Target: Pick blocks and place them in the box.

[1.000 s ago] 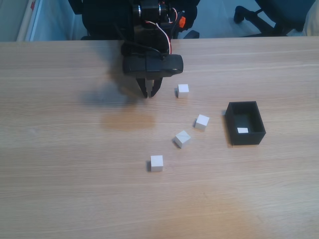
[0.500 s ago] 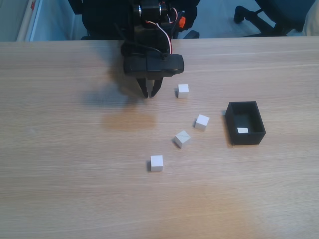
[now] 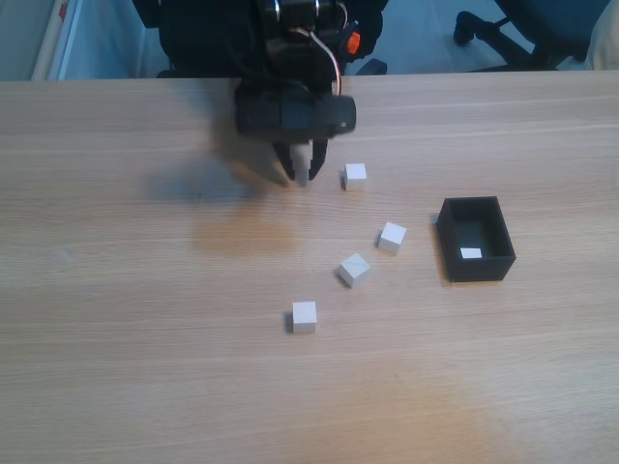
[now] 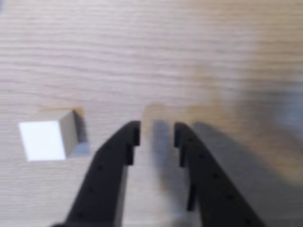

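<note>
Four white blocks lie on the wooden table in the fixed view: one [image 3: 355, 175] just right of my gripper, one [image 3: 392, 237] near the box, one [image 3: 353, 270] turned at an angle, and one [image 3: 304, 316] nearest the front. The black box [image 3: 503, 253] stands at the right with a white block inside it. My gripper [image 3: 298, 174] points down at the table left of the far block, a little open, with nothing between its fingers. In the wrist view the gripper [image 4: 157, 135] shows a narrow gap, and a block [image 4: 47, 139] lies to its left.
The arm's black base and wiring [image 3: 300, 29] stand at the table's far edge. A chair base [image 3: 493, 24] sits on the floor beyond. Bare wood stretches across the left and front of the table [image 3: 126, 338].
The gripper has parted its fingers a little and shifted slightly to the right, toward the far block; it is motion-blurred. The blocks and box have stayed put.
</note>
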Controlling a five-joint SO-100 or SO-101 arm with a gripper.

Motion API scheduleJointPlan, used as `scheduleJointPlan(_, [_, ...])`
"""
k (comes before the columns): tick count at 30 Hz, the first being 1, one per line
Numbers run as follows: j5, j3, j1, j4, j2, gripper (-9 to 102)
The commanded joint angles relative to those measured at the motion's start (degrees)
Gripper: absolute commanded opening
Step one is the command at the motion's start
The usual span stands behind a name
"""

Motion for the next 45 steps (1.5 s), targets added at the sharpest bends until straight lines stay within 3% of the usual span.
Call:
scheduleJointPlan(1, [2.72, -6.59, -1.67, 3.34, -4.75, 8])
scheduleJointPlan(10, [9.76, -13.18, -9.84, 6.94, -12.66, 17])
scheduleJointPlan(19, [20.21, -21.18, -16.35, 2.55, -27.95, 18])
scheduleJointPlan(45, [26.98, -27.25, -23.55, -8.17, -47.64, 18])
